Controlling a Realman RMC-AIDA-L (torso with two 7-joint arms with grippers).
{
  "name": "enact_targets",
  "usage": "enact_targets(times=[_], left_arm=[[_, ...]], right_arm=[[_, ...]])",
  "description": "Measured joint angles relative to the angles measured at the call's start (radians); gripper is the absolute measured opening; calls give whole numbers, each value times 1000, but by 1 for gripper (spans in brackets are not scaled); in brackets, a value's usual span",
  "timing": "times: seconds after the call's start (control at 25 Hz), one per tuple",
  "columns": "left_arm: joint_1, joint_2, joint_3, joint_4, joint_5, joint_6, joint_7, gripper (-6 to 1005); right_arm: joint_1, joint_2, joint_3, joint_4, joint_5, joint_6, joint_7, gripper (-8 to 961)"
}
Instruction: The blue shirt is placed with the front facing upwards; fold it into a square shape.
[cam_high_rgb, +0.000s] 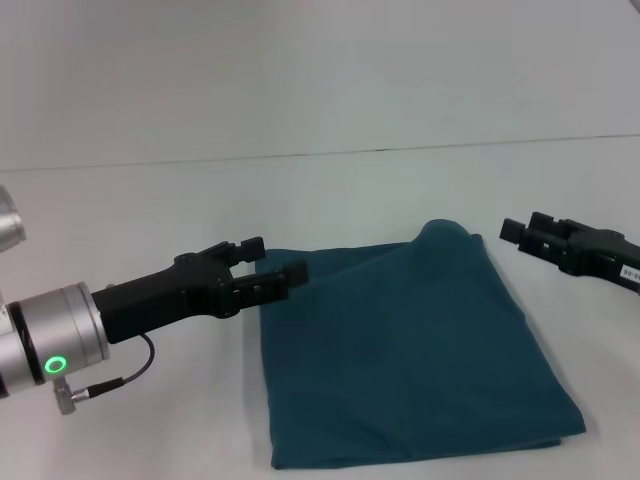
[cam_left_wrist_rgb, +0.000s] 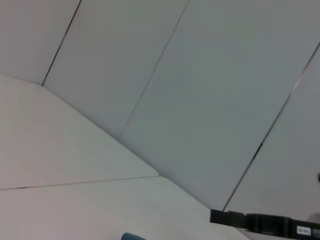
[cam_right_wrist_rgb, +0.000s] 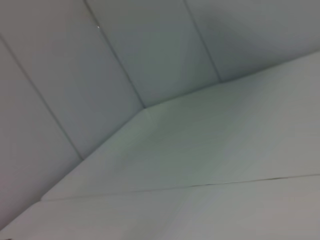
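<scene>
Both my grippers, left (cam_high_rgb: 270, 267) and right (cam_high_rgb: 522, 231), hover open-fingered and empty beside the blue shirt (cam_high_rgb: 410, 350), whose raised far fold could spring open.

The white table (cam_high_rgb: 150, 210) carries only the folded blue shirt (cam_high_rgb: 400, 350), lying flat.

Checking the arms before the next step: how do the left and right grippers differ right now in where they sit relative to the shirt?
The left gripper reaches over the folded blue shirt's far left corner; the right gripper hangs off the shirt's far right side, over bare table. The left arm shows up to its silver wrist; the right only partly. Both are black and open, holding nothing.
</scene>
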Motion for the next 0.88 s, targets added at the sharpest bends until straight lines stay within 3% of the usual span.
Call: enact_targets(times=[0.36, 0.88], left_arm=[[2, -3, 3, 0, -4, 26, -14, 963], [23, -6, 6, 0, 4, 186, 51, 963]], right_arm=[[-33, -9, -6, -3, -8, -107, -97, 714], [-73, -9, -7, -85, -76, -237, -231, 794]])
